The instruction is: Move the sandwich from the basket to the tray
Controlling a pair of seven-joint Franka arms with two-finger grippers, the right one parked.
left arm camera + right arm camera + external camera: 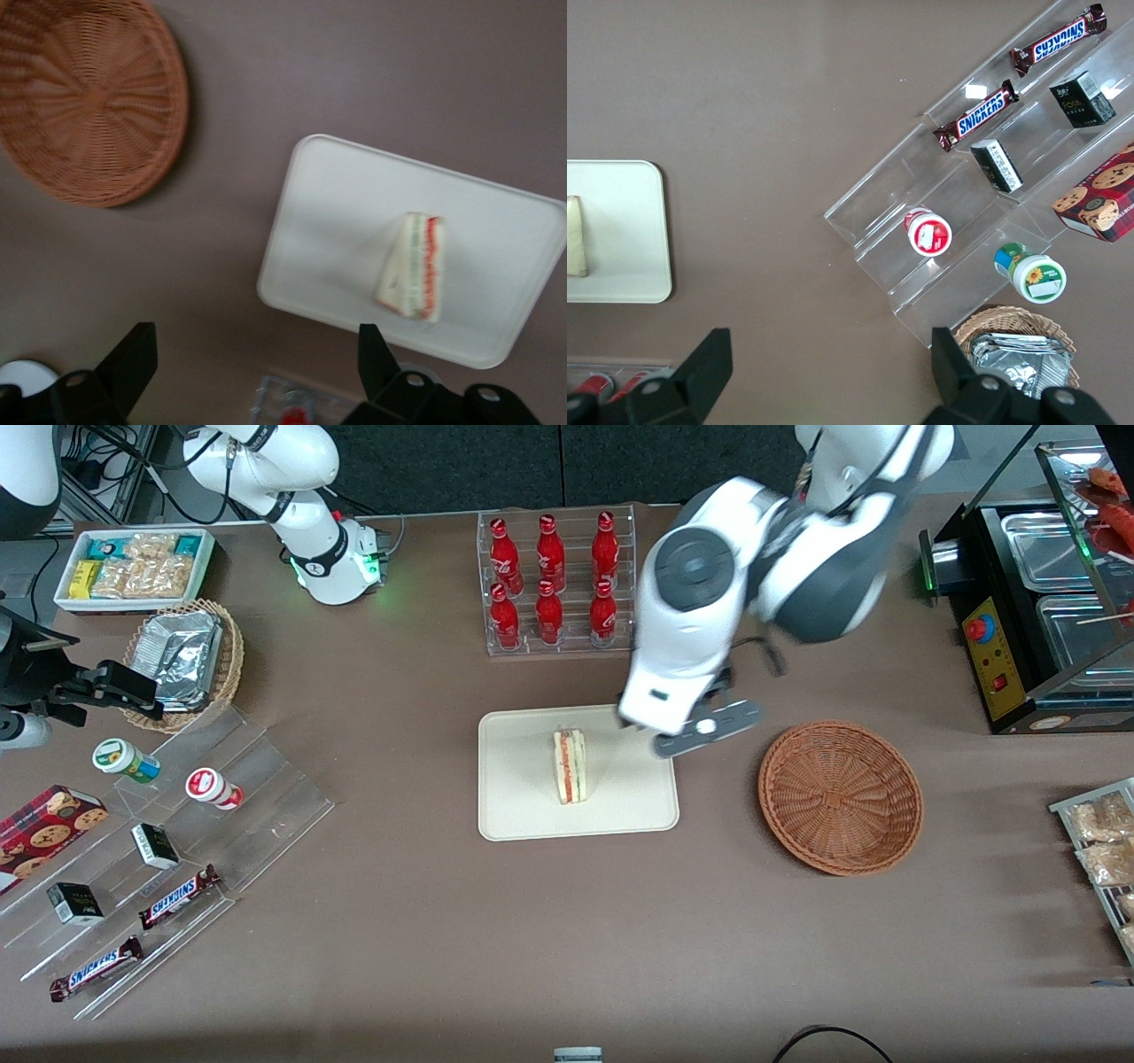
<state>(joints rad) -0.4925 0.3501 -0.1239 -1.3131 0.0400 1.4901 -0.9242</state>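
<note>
Cream tray (pixel 620 815) holds the sandwich (pixel 570 766), which stands on it with its red and green filling edge showing, near the tray's middle. The reddish-brown wicker basket (pixel 840 797) sits beside the tray, toward the working arm's end of the table. The left gripper (pixel 257 372) hangs above the tray's edge, jaws spread wide and grasping nothing. 6 red bottles (pixel 554 580) stand in a clear rack.
</note>
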